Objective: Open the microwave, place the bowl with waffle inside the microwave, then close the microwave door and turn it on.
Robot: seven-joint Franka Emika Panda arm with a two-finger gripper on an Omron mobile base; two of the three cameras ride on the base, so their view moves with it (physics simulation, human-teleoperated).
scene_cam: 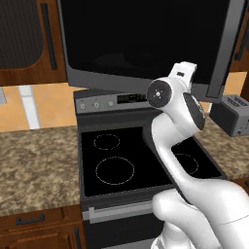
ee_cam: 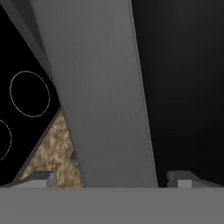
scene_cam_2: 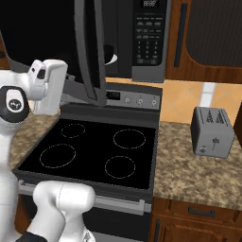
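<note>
The microwave (scene_cam_2: pixel 149 42) hangs above the stove, its keypad strip on the right. The microwave door (scene_cam: pixel 146 39) stands partly open; the right base view shows its dark front and handle. My gripper (ee_cam: pixel 116 181) is open with nothing between its fingertips (ee_cam: pixel 43 178). It sits close against the door's grey frame (ee_cam: pixel 100 109), with dark glass to the right. My white hand (scene_cam: pixel 186 73) is up by the door's lower edge, also seen in the right base view (scene_cam_2: pixel 47 85). Part of the white bowl shows inside the microwave; the waffle is out of view.
A black stove (scene_cam: pixel 121 160) with burner rings lies below the door. A small grey toaster (scene_cam_2: pixel 212 132) stands on the granite counter (scene_cam_2: pixel 198 175) to the right. Dark wooden cabinet doors (scene_cam: pixel 29 39) flank the microwave.
</note>
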